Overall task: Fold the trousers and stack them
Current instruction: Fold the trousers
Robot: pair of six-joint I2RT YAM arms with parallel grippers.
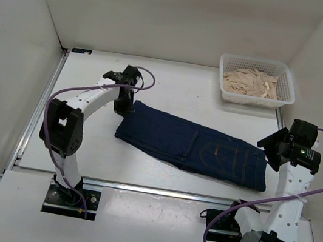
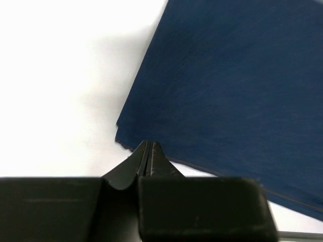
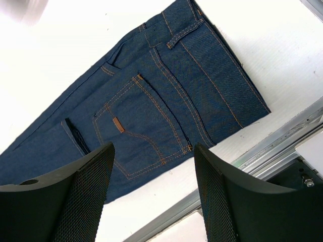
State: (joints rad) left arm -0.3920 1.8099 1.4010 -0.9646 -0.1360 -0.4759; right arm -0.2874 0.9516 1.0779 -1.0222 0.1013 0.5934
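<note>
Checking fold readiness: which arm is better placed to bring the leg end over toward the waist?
Left, probably: the left tool is shut at the hem corner of the trousers; the right tool hangs open above the back pocket.

The dark navy denim trousers [image 1: 191, 145] are lying flat on the white table [image 1: 172, 92], folded into a long band. Leg ends point far-left, and the waistband and stitched pocket are at the right. The left gripper [image 1: 121, 108] is down at the far-left corner of the leg end, and the right gripper [image 1: 269, 148] is just beside the waistband. A white mesh plastic basket [image 1: 256, 100] of beige cloth [image 1: 251, 81] sits far-right, well apart.
</note>
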